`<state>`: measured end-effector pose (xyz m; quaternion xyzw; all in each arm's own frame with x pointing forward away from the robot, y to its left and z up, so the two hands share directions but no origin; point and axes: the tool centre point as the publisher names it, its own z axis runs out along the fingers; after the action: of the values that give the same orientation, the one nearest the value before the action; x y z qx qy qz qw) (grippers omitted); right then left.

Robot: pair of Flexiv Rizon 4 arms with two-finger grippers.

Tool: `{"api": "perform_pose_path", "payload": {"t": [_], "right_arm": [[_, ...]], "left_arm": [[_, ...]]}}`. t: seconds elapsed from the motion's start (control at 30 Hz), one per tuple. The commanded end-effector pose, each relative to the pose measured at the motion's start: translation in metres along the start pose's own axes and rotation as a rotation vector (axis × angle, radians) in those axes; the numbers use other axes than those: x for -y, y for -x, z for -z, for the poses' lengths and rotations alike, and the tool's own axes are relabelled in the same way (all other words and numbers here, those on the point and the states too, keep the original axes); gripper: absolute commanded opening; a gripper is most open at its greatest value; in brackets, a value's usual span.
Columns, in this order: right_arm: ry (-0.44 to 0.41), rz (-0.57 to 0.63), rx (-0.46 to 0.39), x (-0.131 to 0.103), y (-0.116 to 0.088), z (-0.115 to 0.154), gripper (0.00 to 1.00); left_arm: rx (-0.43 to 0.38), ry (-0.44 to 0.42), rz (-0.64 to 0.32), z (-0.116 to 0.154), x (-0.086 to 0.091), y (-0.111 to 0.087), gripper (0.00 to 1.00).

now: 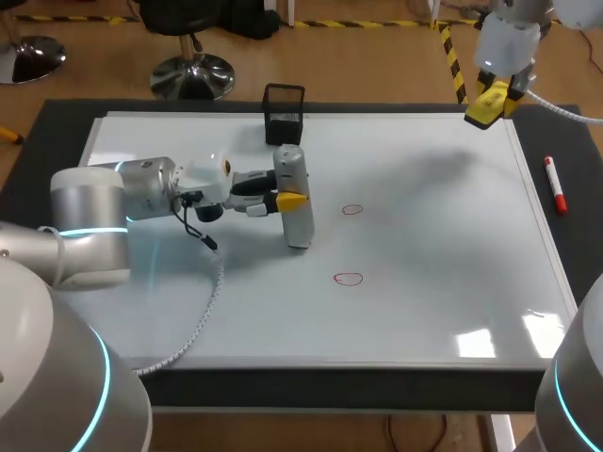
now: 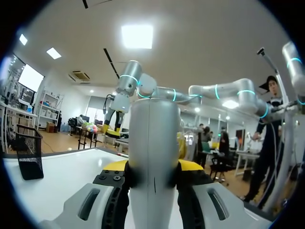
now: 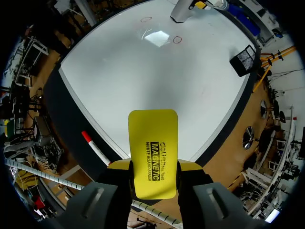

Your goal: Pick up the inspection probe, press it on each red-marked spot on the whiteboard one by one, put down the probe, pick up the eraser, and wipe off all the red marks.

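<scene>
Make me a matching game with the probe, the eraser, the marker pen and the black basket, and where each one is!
Things:
1. probe
2. eraser
3. marker pen
4. black basket

Places:
A. lying beside the whiteboard's right edge
B. in the right gripper
C. at the whiteboard's far edge
D. in the left gripper

Pairs: 1-D, 2-B, 3-A, 4-C

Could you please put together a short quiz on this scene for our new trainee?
1. True or false: the left tool is shut on the upright probe.
2. What does the right tool hold? A a cup; B the eraser; C a brush.
3. How many red marks show on the whiteboard?
Key: 1 true; 2 B; 3 two.
</scene>
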<state>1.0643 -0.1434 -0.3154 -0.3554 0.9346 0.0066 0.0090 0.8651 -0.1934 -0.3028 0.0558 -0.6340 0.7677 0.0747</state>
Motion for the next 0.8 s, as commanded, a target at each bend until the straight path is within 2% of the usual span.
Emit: {"api": "perform_pose_path", "payload": {"t": [0.03, 0.2, 0.47, 0.57, 0.8], "right_arm": [[-0.002, 0.002, -0.003, 0.0, 0.0, 0.001, 0.0], [-0.002, 0.002, -0.003, 0.0, 0.0, 0.001, 0.0], [-0.002, 0.002, -0.003, 0.0, 0.0, 0.001, 0.0], [-0.002, 0.002, -0.003, 0.0, 0.0, 0.001, 0.0], [-0.002, 0.002, -0.003, 0.0, 0.0, 0.001, 0.0]], "left_arm": [[-0.003, -0.002, -0.004, 0.001, 0.0, 0.002, 0.0], [-0.006, -0.016, -0.02, -0.002, 0.009, 0.002, 0.0], [-0.013, -0.052, -0.095, -0.008, 0.047, 0.004, 0.0], [-0.006, -0.047, -0.116, -0.009, 0.059, 0.008, 0.0], [0.017, -0.016, -0.138, -0.001, 0.073, 0.021, 0.0]]}}
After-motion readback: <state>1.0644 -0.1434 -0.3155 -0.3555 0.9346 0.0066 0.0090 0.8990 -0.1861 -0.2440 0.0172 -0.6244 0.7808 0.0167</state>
